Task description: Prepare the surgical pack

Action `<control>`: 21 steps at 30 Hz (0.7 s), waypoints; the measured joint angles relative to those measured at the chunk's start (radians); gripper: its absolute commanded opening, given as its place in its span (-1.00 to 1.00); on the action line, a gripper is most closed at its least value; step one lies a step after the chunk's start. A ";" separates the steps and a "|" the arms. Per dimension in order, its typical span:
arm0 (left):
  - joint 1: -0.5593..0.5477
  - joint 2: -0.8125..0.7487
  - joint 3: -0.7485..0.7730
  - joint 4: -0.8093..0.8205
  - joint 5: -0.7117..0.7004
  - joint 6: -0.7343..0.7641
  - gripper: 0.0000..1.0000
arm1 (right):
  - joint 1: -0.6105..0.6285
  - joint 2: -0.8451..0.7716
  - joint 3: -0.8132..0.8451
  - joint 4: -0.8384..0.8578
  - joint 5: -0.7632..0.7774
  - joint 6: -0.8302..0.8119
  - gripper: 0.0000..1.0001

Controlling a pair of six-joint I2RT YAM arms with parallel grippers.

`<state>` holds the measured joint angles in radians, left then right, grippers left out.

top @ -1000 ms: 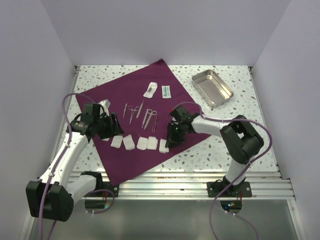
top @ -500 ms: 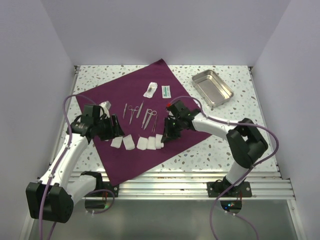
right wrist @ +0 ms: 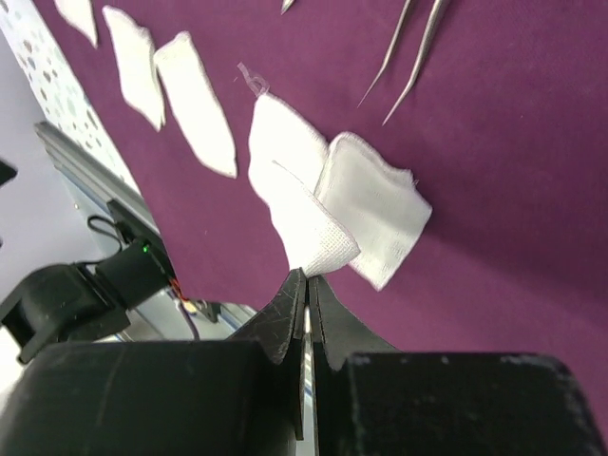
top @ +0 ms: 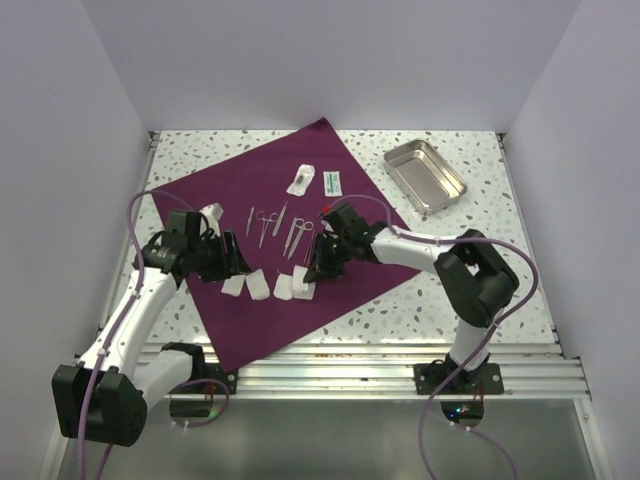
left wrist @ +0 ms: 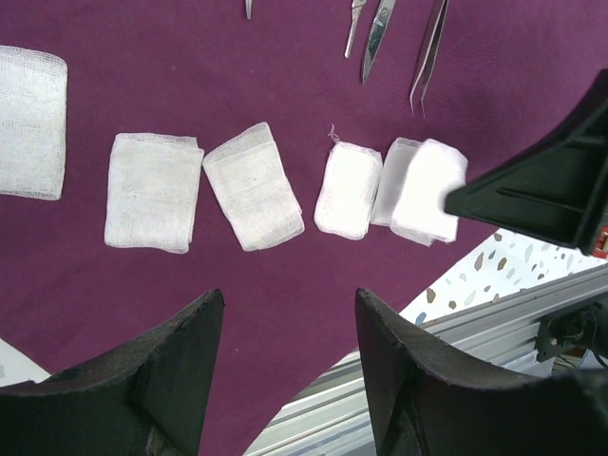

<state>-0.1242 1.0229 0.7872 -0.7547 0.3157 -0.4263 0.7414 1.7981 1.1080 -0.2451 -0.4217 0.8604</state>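
Speckled table bearing the surgical pack, a maroon drape spread flat as a diamond across its middle, apparently to serve as the working field. A steel tray sits off the cloth at the far right. Left gripper, jaws spread and holding nothing, hovers above the gauze row. Right gripper, jaws pressed together on one edge of the end gauze square, holds it partly over its neighbour, probably to stack the squares. Slender instruments lie beyond the row.
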 measured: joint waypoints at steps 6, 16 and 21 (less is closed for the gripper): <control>0.000 -0.002 0.000 0.000 0.007 0.000 0.23 | 0.000 0.037 -0.020 0.060 0.000 0.035 -1.00; 0.000 -0.002 0.000 0.000 0.014 0.000 0.23 | 0.000 0.062 -0.033 0.101 0.001 0.047 -1.00; 0.000 -0.001 0.000 0.000 0.019 0.001 0.23 | 0.000 0.062 -0.037 0.098 0.008 0.043 -1.00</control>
<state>-0.1242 1.0218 0.7872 -0.7544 0.3347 -0.4255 0.7414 1.8599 1.0710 -0.1471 -0.4141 0.9035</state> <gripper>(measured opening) 0.615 0.012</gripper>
